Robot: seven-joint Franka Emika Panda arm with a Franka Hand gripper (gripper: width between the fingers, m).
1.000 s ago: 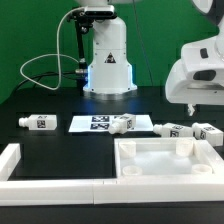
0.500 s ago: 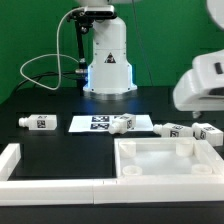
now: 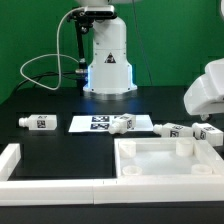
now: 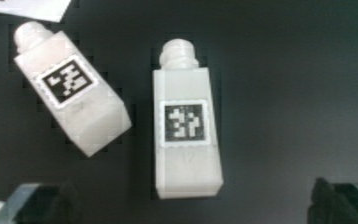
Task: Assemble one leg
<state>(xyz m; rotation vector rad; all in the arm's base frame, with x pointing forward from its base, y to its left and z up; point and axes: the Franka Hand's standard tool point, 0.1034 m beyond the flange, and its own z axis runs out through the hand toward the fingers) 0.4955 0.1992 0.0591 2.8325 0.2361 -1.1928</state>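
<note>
Several white legs with black-and-white tags lie on the black table. In the exterior view one leg (image 3: 40, 122) lies at the left, one (image 3: 125, 122) by the marker board, and two (image 3: 175, 130) (image 3: 207, 132) at the right. My gripper (image 3: 206, 112) hangs over the right pair. In the wrist view one leg (image 4: 185, 120) lies centred between my open fingers (image 4: 25, 205), its blunt end level with them, and a second leg (image 4: 69, 90) lies tilted beside it. My gripper (image 4: 188, 205) is open and holds nothing.
The large white tray-like panel (image 3: 165, 158) with round corner sockets lies in front of the right legs. The marker board (image 3: 93, 123) lies mid-table. A white rail (image 3: 20, 165) runs along the front left. The robot base (image 3: 108, 60) stands behind.
My gripper has moved down and toward the exterior view's right, coming lower over the right pair of legs. The legs have not moved.
</note>
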